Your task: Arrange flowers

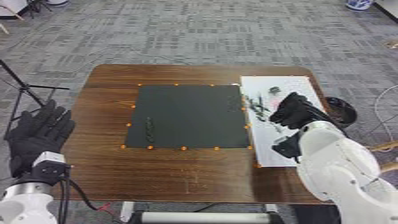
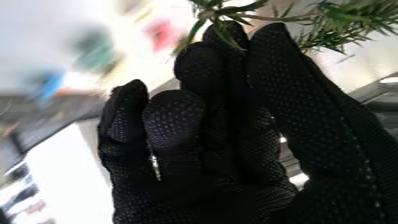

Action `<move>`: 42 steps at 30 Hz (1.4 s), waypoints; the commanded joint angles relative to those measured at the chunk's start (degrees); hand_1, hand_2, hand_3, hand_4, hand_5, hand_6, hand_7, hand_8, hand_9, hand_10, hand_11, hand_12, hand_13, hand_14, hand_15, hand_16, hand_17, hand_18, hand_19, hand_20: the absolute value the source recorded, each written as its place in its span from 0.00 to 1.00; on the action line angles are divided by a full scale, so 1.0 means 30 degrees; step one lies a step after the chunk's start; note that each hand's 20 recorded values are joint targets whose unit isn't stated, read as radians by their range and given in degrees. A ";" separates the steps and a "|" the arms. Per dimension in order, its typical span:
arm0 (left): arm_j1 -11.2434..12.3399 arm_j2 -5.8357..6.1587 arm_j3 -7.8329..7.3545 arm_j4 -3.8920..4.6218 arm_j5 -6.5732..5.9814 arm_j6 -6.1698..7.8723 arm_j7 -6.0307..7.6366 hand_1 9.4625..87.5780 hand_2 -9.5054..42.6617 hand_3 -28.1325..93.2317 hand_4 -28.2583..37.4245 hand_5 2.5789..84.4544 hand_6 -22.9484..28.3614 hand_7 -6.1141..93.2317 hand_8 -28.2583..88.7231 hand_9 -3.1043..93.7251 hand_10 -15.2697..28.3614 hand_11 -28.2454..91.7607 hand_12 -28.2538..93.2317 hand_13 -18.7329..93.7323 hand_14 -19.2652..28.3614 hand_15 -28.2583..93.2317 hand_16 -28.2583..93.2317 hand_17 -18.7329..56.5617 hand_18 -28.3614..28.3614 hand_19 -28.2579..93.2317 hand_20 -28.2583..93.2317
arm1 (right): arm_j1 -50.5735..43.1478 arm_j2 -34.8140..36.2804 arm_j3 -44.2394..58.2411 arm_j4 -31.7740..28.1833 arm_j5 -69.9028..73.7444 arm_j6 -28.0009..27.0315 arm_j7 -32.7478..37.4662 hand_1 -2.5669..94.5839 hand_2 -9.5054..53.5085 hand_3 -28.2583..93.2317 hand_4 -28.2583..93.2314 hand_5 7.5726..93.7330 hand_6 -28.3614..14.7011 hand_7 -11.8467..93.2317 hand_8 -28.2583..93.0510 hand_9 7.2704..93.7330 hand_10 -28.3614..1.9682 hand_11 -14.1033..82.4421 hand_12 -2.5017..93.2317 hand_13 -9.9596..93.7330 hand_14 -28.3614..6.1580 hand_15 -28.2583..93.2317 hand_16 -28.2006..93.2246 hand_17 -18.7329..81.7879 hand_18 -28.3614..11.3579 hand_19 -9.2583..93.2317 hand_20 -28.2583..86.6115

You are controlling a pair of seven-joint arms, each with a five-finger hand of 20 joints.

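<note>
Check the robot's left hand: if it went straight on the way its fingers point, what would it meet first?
In the head view, the left hand would probably meet the black stand first, at its crossbar; depth is unclear, so it might pass over it.

Black-gloved right hand, fingers up, green needle-leaved sprig at fingertips, perhaps touching

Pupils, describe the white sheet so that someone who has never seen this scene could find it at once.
Start with the brown wooden table. On its right side, beyond the dark mat, lies a long white sheet. Unlike the mat, it is pale and narrower, with greenery on it.
</note>
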 commanded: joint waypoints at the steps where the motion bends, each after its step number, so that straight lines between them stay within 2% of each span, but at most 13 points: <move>1: 0.0030 -0.0017 0.0108 -0.0113 -0.0028 0.0820 -0.0118 0.19 0.46 0.81 0.00 0.45 0.64 0.13 0.18 0.34 0.72 0.39 0.30 0.35 0.71 0.38 0.20 0.15 0.70 0.49 0.29 | 0.4013 -0.3583 -0.4278 0.2846 0.0705 -0.1905 -0.0606 0.59 0.00 0.79 0.10 0.75 0.60 0.49 0.40 0.76 0.55 0.52 0.65 0.74 0.45 0.84 0.58 0.57 0.09 0.94 0.57; 4: -0.0906 0.0474 0.0489 0.0217 0.0016 0.0706 -0.0391 0.19 0.46 0.81 0.00 0.46 0.64 0.13 0.18 0.34 0.72 0.39 0.30 0.35 0.71 0.38 0.20 0.15 0.71 0.49 0.29 | 0.5100 -0.4723 -0.5711 0.4100 0.0648 -0.1607 -0.0234 0.59 0.00 0.79 0.10 0.74 0.60 0.50 0.39 0.77 0.56 0.51 0.65 0.75 0.48 0.84 0.58 0.58 0.10 0.94 0.57; 9: -0.1331 0.0870 0.1197 0.0227 -0.0026 0.0705 -0.1006 0.19 0.47 0.81 0.00 0.46 0.64 0.13 0.18 0.34 0.72 0.39 0.30 0.36 0.70 0.38 0.20 0.15 0.70 0.49 0.29 | 0.5709 -0.6538 -0.6696 0.6165 0.1221 -0.1654 0.0307 0.58 0.00 0.80 0.11 0.74 0.60 0.51 0.38 0.79 0.58 0.50 0.64 0.78 0.52 0.82 0.57 0.60 0.11 0.95 0.56; 11: -0.1605 0.1045 0.1386 0.0354 -0.0005 0.0729 -0.0724 0.19 0.47 0.81 0.00 0.46 0.64 0.13 0.18 0.34 0.72 0.39 0.29 0.36 0.70 0.38 0.20 0.15 0.70 0.49 0.29 | 0.6246 -0.6895 -0.7207 0.6843 0.0804 -0.1261 0.0280 0.58 0.00 0.80 0.11 0.74 0.60 0.52 0.38 0.80 0.59 0.50 0.64 0.79 0.54 0.82 0.57 0.61 0.11 0.96 0.56; 14: -0.1951 0.1333 0.1639 0.0462 -0.0079 0.0890 -0.0902 0.19 0.47 0.81 0.00 0.46 0.64 0.13 0.18 0.34 0.72 0.39 0.29 0.36 0.70 0.39 0.20 0.15 0.71 0.49 0.29 | 0.6528 -0.7351 -0.7579 0.7372 0.0315 -0.0487 0.0734 0.57 0.00 0.80 0.11 0.74 0.59 0.53 0.37 0.80 0.59 0.50 0.63 0.80 0.55 0.81 0.57 0.62 0.11 0.96 0.55; 17: -0.2372 0.1679 0.2059 0.0531 -0.0735 0.1286 -0.0851 0.19 0.48 0.81 0.00 0.46 0.65 0.13 0.18 0.35 0.73 0.39 0.29 0.36 0.70 0.39 0.19 0.15 0.70 0.49 0.29 | 0.6455 -0.7880 -0.8246 0.7751 -0.0601 0.0279 0.0912 0.57 0.00 0.80 0.12 0.74 0.58 0.54 0.36 0.81 0.57 0.51 0.63 0.81 0.57 0.81 0.58 0.62 0.12 0.97 0.55; 19: -0.2942 0.1795 0.2535 0.0817 -0.0597 0.1145 -0.1029 0.19 0.48 0.81 0.00 0.46 0.65 0.13 0.18 0.35 0.73 0.39 0.30 0.36 0.70 0.39 0.19 0.15 0.70 0.49 0.29 | 0.6441 -0.8096 -0.8754 0.8035 -0.1109 0.1131 0.1218 0.57 0.00 0.80 0.12 0.74 0.58 0.54 0.36 0.81 0.58 0.52 0.63 0.81 0.57 0.81 0.58 0.63 0.12 0.98 0.55; 22: -0.3257 0.1881 0.2994 0.0907 -0.0662 0.1080 -0.0998 0.19 0.49 0.81 0.00 0.47 0.65 0.13 0.18 0.35 0.73 0.40 0.29 0.36 0.70 0.39 0.19 0.15 0.70 0.49 0.29 | 0.6478 -0.8553 -0.9164 0.8610 -0.1690 0.1517 0.1919 0.57 0.00 0.80 0.12 0.74 0.58 0.55 0.36 0.82 0.57 0.54 0.62 0.83 0.57 0.81 0.58 0.64 0.11 0.98 0.54; 24: -0.3316 0.1941 0.3276 0.0942 -0.1376 0.1162 -0.0429 0.19 0.49 0.81 0.00 0.47 0.65 0.13 0.18 0.35 0.73 0.40 0.30 0.36 0.70 0.39 0.19 0.15 0.70 0.49 0.29 | 0.6797 -0.8848 -0.9275 0.9113 -0.1545 0.1251 0.2142 0.57 0.00 0.79 0.12 0.74 0.58 0.54 0.37 0.83 0.56 0.55 0.59 0.84 0.58 0.81 0.58 0.65 0.11 0.99 0.53; 26: -0.3593 0.2116 0.3489 0.1030 -0.1422 0.1237 -0.0587 0.19 0.49 0.81 0.00 0.47 0.65 0.14 0.18 0.35 0.73 0.40 0.30 0.36 0.70 0.39 0.19 0.15 0.70 0.49 0.29 | 0.6745 -0.8921 -0.9354 0.9153 -0.1588 0.1743 0.2389 0.57 0.00 0.79 0.12 0.74 0.58 0.54 0.37 0.84 0.57 0.56 0.58 0.86 0.61 0.80 0.57 0.66 0.12 1.00 0.52; 31: -0.3278 0.1935 0.3528 0.0843 -0.1510 0.1271 -0.0260 0.19 0.50 0.81 0.00 0.47 0.65 0.14 0.18 0.35 0.73 0.40 0.29 0.36 0.70 0.40 0.19 0.15 0.71 0.50 0.29 | 0.6570 -0.8787 -0.9354 0.8671 -0.1068 0.1713 0.1918 0.56 0.00 0.77 0.12 0.75 0.58 0.51 0.37 0.85 0.57 0.57 0.57 0.87 0.63 0.78 0.58 0.67 0.11 1.00 0.52; 34: -0.3375 0.1871 0.3474 0.0917 -0.1459 0.1254 0.0005 0.19 0.50 0.82 0.00 0.47 0.65 0.14 0.17 0.35 0.73 0.41 0.30 0.36 0.71 0.40 0.19 0.15 0.71 0.50 0.29 | 0.6671 -0.8524 -0.9257 0.8384 -0.0970 0.2145 0.1799 0.51 0.00 0.75 0.11 0.75 0.55 0.41 0.37 0.82 0.46 0.61 0.44 0.85 0.59 0.78 0.59 0.65 0.09 1.00 0.52; 42: -0.2550 0.1395 0.2755 0.0755 -0.1666 0.1328 0.0436 0.19 0.50 0.82 0.00 0.47 0.65 0.14 0.18 0.36 0.73 0.41 0.30 0.37 0.71 0.40 0.19 0.15 0.71 0.51 0.29 | 0.6625 -0.7510 -0.9177 0.6654 -0.0423 0.1553 0.1269 0.42 0.04 0.79 0.11 0.74 0.53 0.34 0.18 0.80 0.41 0.62 0.41 0.81 0.51 0.80 0.58 0.62 0.06 1.00 0.51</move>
